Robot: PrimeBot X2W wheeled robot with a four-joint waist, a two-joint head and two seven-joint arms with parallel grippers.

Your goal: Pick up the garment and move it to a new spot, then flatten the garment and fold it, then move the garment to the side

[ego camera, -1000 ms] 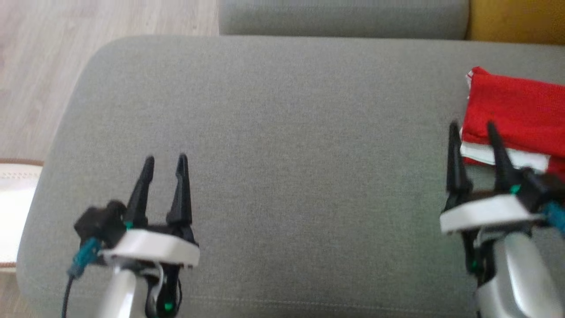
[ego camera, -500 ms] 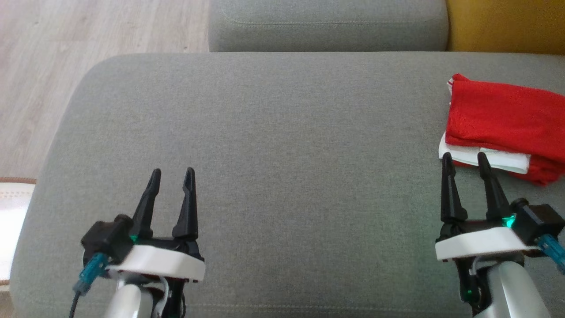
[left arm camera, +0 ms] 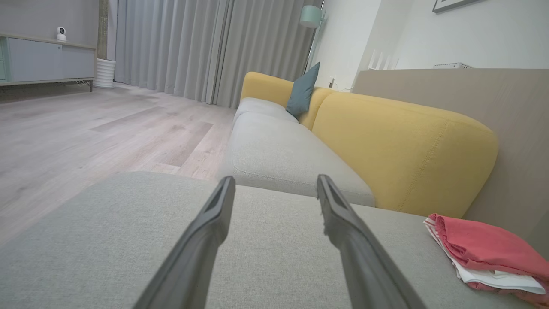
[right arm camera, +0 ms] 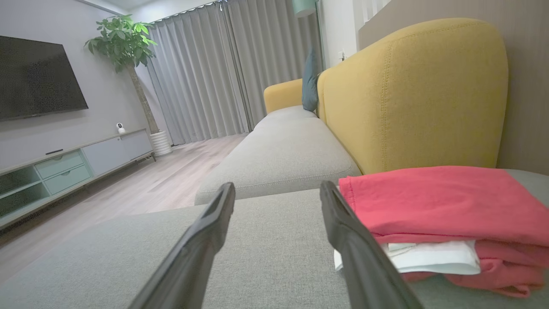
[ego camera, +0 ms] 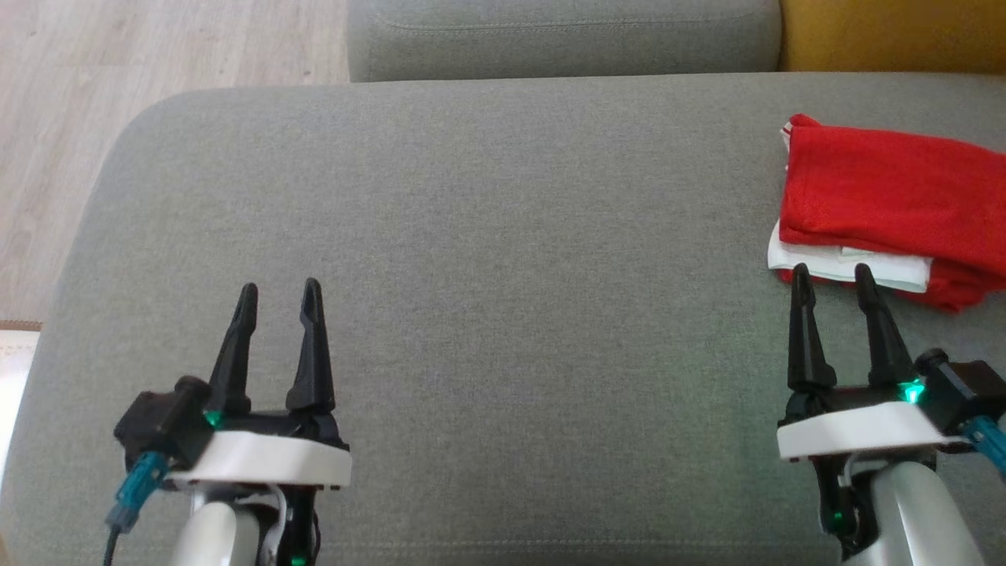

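Folded red garment [ego camera: 880,189] sits at the right end of the grey sofa cushion [ego camera: 503,236]. Both spread and empty: left hand [ego camera: 280,284], right hand [ego camera: 831,269]. The right one's tips are just beside the garment's near edge, so I'd guess a forward nudge rumples the fold.

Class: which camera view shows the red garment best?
The right wrist view: the garment lies close and large, layers clear. The head view crops it at the edge; the left wrist view shows it small.
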